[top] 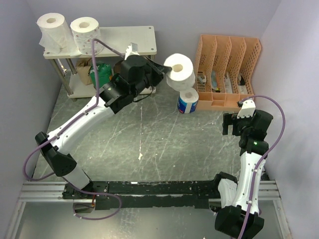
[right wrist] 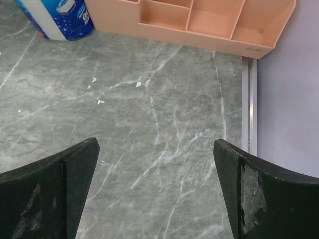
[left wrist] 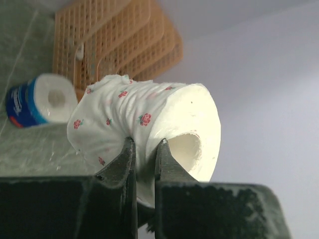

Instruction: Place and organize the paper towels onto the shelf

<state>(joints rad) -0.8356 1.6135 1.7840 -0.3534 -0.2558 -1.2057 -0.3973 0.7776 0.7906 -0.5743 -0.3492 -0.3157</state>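
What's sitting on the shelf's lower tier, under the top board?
A tan bag and a green bag show at its front; anything deeper is hidden by the top board and the left arm.

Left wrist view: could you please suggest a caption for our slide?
Left pincer clamps the wall of a flower-printed paper towel roll; a blue-wrapped roll and orange organizer lie behind.
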